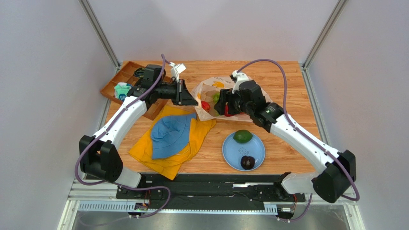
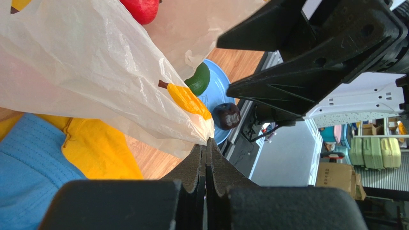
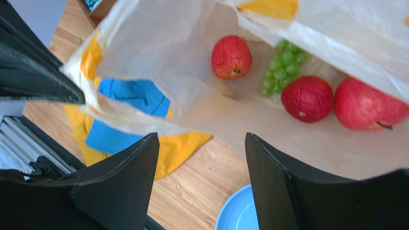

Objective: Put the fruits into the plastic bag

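Right claw [image 3: 201,143] hangs at the mouth of the plastic bag [image 3: 158,62], jaws apart and empty. Red fruits [image 3: 307,98] and a grape bunch [image 3: 281,67] lie inside the bag. Left claw [image 2: 206,146] is pinched tight on the bag's rim. Outside the bag, a green oval fruit [image 1: 242,136] and a dark plum [image 1: 247,162] sit on a blue plate [image 1: 230,152]. Best to hold the rim high and lift the right claw clear of the film before fetching either.

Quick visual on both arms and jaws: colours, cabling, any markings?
The left arm and right arm have white link shells with black joints and black wrists. A purple cable runs along each. A small green light shows on the right forearm. Jaws are matte black and wedge-shaped, ribbed on the outside.
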### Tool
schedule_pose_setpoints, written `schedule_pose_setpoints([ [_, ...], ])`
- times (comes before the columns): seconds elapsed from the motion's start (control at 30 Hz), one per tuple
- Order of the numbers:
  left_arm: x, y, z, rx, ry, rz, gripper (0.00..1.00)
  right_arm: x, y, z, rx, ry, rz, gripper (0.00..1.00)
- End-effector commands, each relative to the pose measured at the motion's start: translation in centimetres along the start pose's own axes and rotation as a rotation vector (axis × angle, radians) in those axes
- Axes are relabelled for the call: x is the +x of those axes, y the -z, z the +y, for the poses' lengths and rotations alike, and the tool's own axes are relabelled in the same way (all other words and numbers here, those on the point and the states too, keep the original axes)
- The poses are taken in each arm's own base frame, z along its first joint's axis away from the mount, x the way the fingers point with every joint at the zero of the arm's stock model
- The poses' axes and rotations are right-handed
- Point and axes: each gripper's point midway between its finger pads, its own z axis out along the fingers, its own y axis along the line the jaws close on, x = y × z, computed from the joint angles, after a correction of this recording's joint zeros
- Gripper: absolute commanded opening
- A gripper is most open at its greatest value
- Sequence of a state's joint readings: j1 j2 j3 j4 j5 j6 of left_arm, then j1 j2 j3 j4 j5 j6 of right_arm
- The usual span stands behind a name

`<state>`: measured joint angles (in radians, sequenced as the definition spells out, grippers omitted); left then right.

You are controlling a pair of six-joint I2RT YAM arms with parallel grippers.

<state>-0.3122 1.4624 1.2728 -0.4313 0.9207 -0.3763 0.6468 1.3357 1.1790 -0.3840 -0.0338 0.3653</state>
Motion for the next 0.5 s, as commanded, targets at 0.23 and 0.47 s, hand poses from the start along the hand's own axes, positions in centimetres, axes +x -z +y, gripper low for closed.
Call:
schedule_pose_setpoints([
  [0.23,-1.5,0.3,-0.6,0.006,-0.055,-0.030,0.00,6.7,6.2,-4.1,0.160,-0.021,0.164,0.68],
  [0.47,-1.4,0.3,-0.4,0.002,-0.047,-0.026,0.00,11.7,9.0,-6.9,0.328,-0.104,0.343,0.69],
])
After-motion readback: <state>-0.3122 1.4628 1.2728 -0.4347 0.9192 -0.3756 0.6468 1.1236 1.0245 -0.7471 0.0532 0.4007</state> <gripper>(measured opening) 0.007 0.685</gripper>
